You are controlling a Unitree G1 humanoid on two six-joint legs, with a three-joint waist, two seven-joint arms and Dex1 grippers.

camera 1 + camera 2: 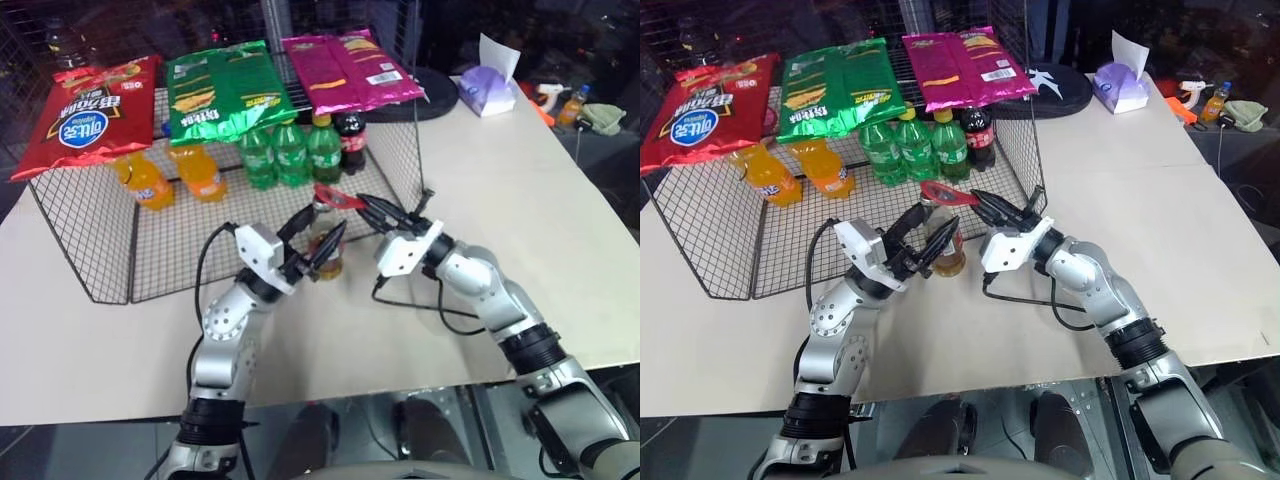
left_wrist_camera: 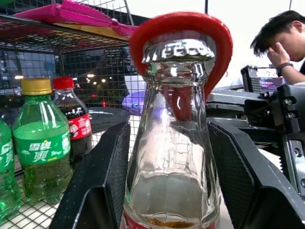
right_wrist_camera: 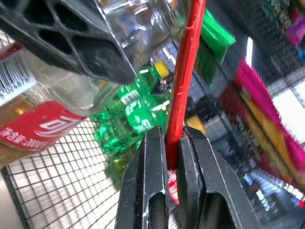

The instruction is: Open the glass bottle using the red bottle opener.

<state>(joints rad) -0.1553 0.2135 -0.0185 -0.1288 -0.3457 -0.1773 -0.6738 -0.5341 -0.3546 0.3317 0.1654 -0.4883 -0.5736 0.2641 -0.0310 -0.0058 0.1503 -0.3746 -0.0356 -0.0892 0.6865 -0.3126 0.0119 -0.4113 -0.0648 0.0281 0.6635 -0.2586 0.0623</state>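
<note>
The glass bottle (image 1: 326,250) stands upright on the table just in front of the wire rack, with amber liquid and a red label. My left gripper (image 1: 322,234) is shut on the bottle's body, one black finger (image 2: 97,186) on each side. The red bottle opener (image 1: 338,197) lies across the bottle's top, and its ring head (image 2: 183,24) sits over the crown cap (image 2: 178,50). My right gripper (image 3: 171,143) comes in from the right and is shut on the opener's handle (image 3: 185,81).
A wire rack (image 1: 80,230) behind the bottle holds green bottles (image 1: 290,150), a cola bottle (image 1: 352,140) and orange bottles (image 1: 170,178), with snack bags (image 1: 225,95) on top. A tissue box (image 1: 487,90) sits at the back right. A person (image 2: 281,38) sits beyond the table.
</note>
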